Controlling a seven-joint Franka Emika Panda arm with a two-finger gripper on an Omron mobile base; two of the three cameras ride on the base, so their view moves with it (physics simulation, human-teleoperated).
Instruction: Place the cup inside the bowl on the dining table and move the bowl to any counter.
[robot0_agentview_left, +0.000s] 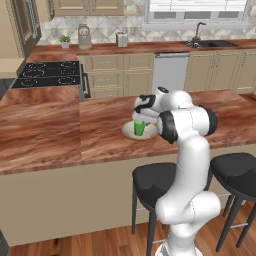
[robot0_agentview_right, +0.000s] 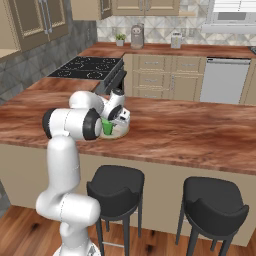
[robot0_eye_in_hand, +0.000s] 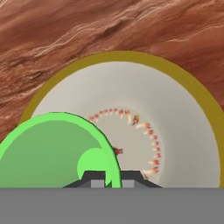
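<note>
The green cup (robot0_eye_in_hand: 48, 151) sat pinched by its rim in the gripper (robot0_eye_in_hand: 106, 178), whose jaws were clamped tight on the wall, upright over the cream inside of the bowl (robot0_eye_in_hand: 183, 131) on the dining table (robot0_agentview_left: 60, 130).

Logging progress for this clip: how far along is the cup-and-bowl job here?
Not done yet: the cup is over the bowl on the dining table. In hand: the gripper is shut on the cup's rim; whether the cup rests on the bowl is unclear. Left: release it, then carry the bowl to a counter.
</note>
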